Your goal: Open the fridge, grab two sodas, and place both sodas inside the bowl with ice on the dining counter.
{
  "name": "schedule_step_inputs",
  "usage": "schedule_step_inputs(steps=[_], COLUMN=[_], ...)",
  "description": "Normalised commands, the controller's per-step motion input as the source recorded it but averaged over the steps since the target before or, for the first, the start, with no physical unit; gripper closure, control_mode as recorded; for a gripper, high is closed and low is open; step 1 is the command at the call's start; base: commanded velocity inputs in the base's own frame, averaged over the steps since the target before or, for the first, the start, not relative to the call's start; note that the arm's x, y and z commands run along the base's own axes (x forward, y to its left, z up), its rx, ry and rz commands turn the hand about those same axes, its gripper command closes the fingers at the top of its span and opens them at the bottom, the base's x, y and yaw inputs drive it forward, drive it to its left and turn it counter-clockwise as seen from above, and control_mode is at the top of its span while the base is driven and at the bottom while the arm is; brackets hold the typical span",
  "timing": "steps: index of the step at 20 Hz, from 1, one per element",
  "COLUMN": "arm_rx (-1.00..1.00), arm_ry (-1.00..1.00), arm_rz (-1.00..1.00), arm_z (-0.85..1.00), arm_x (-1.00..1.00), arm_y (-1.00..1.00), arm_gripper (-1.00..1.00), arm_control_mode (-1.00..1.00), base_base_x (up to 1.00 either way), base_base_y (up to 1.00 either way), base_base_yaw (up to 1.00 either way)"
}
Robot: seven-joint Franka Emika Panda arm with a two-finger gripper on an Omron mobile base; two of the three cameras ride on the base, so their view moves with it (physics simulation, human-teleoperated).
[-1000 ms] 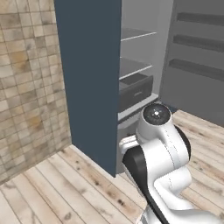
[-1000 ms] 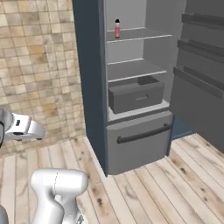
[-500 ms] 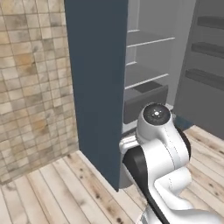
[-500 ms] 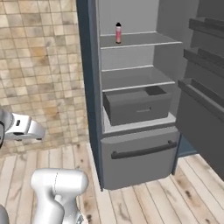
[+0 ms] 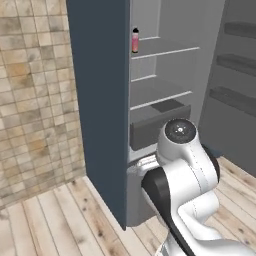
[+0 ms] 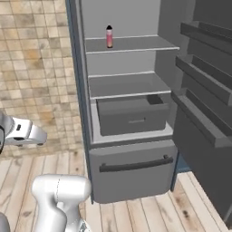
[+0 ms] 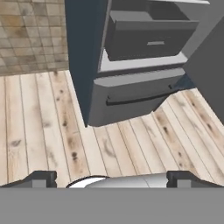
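1. The fridge [image 6: 131, 136] stood open in front of me, its door swung wide at 3 o'clock.
2. One soda [image 6: 109, 36], the pink one with the black cap, stood straight up on the top shelf [image 6: 136, 43], near the front. Its long side ran up and down.
3. I could not see the brown soda anywhere on the shelves.
4. My pincer [image 7: 111, 178] was spread wide and held nothing.
5. My pincer looked down at the wood floor [image 7: 52, 131], with the bottom drawer [image 7: 140, 98] at 12 o'clock.
6. So the soda was high above my pincer, up and ahead at 12 o'clock, well apart from it.
7. I think I needed to lift my hand a long way up, then reach forward to come at the soda from its side.
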Motion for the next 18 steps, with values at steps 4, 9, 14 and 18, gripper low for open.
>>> schedule_step_inputs(steps=[4, 9, 14, 18], arm_rx=[0.00, 0.00, 0.00, 0.00], arm_ry=[0.00, 0.00, 0.00, 0.00], arm_rz=[0.00, 0.00, 0.00, 0.00], arm_z=[0.00, 0.00, 0.00, 0.00], arm_x=[0.00, 0.00, 0.00, 0.00], arm_y=[0.00, 0.00, 0.00, 0.00], arm_gripper=[-1.00, -1.00, -1.00, -1.00], arm_control_mode=[1.00, 1.00, 1.00, 1.00], base_base_x=[0.61, 0.61, 0.50, 0.41], base_base_y=[-0.25, -0.25, -0.25, -0.24], base_base_yaw=[0.24, 0.27, 0.27, 0.25])
